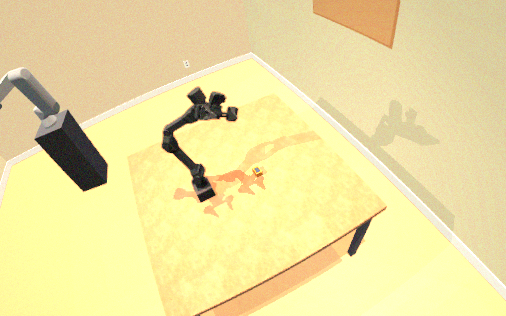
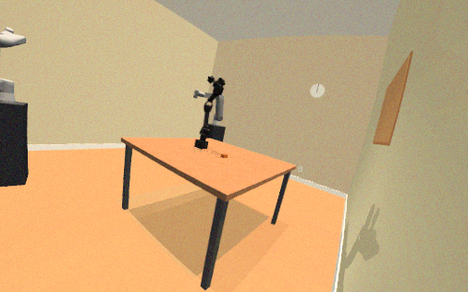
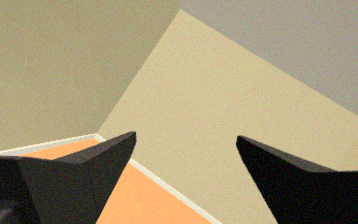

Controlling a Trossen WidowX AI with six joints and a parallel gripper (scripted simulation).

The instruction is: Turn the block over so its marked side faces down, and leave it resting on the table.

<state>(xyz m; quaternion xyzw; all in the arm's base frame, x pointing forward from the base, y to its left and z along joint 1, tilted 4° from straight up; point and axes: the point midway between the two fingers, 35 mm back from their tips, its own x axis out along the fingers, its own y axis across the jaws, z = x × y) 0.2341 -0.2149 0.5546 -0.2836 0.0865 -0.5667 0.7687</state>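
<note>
Top view: block (image 1: 257,171) rests flat, blue face up.

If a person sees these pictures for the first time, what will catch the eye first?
Probably the black arm rising from the middle of the table, its open gripper held high and empty. Next, the tiny orange block lying alone on the table to one side of the arm's base. A grey arm on a dark pedestal stands apart on the floor.
</note>
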